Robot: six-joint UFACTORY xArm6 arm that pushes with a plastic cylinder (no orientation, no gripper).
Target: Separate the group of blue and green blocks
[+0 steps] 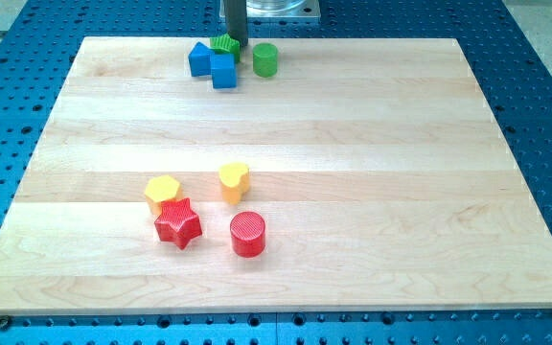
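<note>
A tight group sits at the view's top centre of the wooden board (353,144): a blue block (199,59) on the left, a blue cube (224,71) just right of it, and a green ribbed block (223,43) behind them. A green cylinder (264,59) stands slightly apart to their right. My tip (239,44) is at the board's top edge, right beside the green ribbed block, between it and the green cylinder.
Lower left of centre are a yellow hexagon block (162,191), a yellow heart-like block (234,180), a red star (177,222) and a red cylinder (247,234). The board lies on a blue perforated table (544,115).
</note>
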